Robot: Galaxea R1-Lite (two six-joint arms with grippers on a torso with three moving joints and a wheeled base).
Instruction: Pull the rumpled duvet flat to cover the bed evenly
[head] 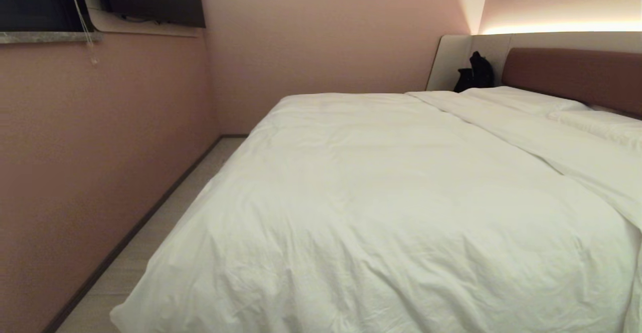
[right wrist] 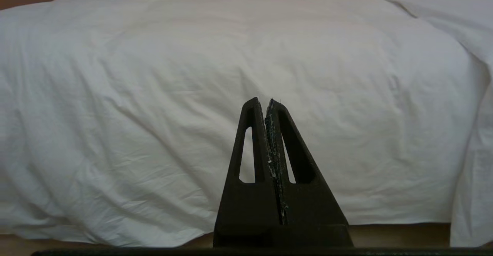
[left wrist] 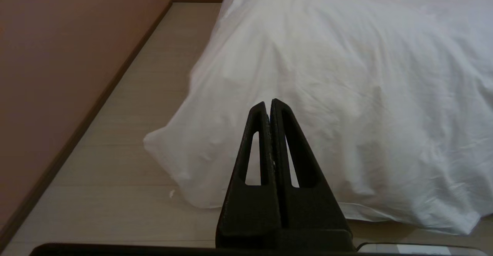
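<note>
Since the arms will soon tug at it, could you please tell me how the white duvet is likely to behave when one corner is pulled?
The duvet looks soft and floppy: it drapes over the bed's edge to the floor, so a pulled corner would probably stretch before the rest follows. Its puffy bulk suggests light weight, though drag may resist. Creases would likely shift, not vanish.

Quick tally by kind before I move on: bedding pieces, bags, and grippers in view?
Duvet: 1
Pillows: 2
Black bag: 1
Grippers, left gripper and right gripper, both shut and empty: 2
Total: 6
</note>
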